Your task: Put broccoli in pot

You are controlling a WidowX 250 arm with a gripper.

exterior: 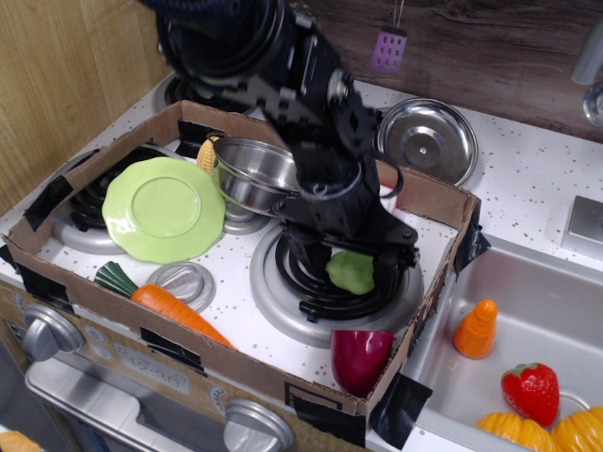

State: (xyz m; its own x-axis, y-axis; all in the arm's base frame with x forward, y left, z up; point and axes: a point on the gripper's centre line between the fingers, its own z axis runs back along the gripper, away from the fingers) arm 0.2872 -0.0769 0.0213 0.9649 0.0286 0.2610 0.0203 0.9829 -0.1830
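Note:
The broccoli (350,273), a small pale green lump, lies on the front right coil burner (330,306). My black gripper (347,268) has come down over it with a finger on each side. The jaws look open around it and not closed on it. The shiny steel pot (247,174) stands just behind and to the left, tilted a little, with its right side hidden by my arm.
A cardboard wall (429,198) rings the stove top. Inside it are a light-green plate (162,209), a carrot (174,309), a corn cob (207,153) and a dark red cup (360,358). A steel lid (429,139) lies behind. The sink (565,311) at right holds toy food.

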